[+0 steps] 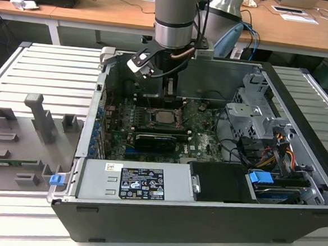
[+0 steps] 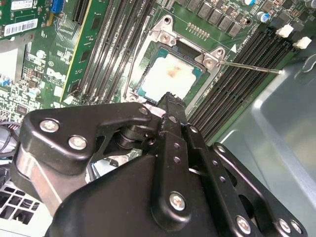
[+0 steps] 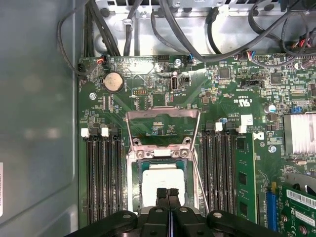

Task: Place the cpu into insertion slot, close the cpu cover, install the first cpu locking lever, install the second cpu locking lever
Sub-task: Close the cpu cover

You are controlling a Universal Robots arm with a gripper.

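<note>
Black metal fingers of the gripper (image 3: 168,191) were clenched tip to tip, and I saw nothing pinched between them. They hung right over one edge of the cpu (image 3: 163,175), a small flat square chip with a dull pale-silver top. It lay level in its socket on the green motherboard (image 3: 148,94). In both wrist views the fingers hid that edge, and I could not tell whether they touched the chip.

Just beyond the chip, the cpu cover (image 3: 163,113), a thin grey metal frame with an open centre, stood swung up off the socket on its hinge edge. Board showed through its middle. One thin silver wire lever (image 3: 197,173) ran along the socket's side, raised and unlatched.

Long black memory slots (image 3: 103,177) flanked the socket. I counted four white slot clips in the first wrist view, two on each side. One round silver coin battery (image 3: 113,81) sat further out. Black cables (image 3: 173,29) looped along the board's far edge. In the exterior view, a long black card (image 1: 154,140) lay beside the socket inside the grey steel computer case (image 1: 202,221).
</note>
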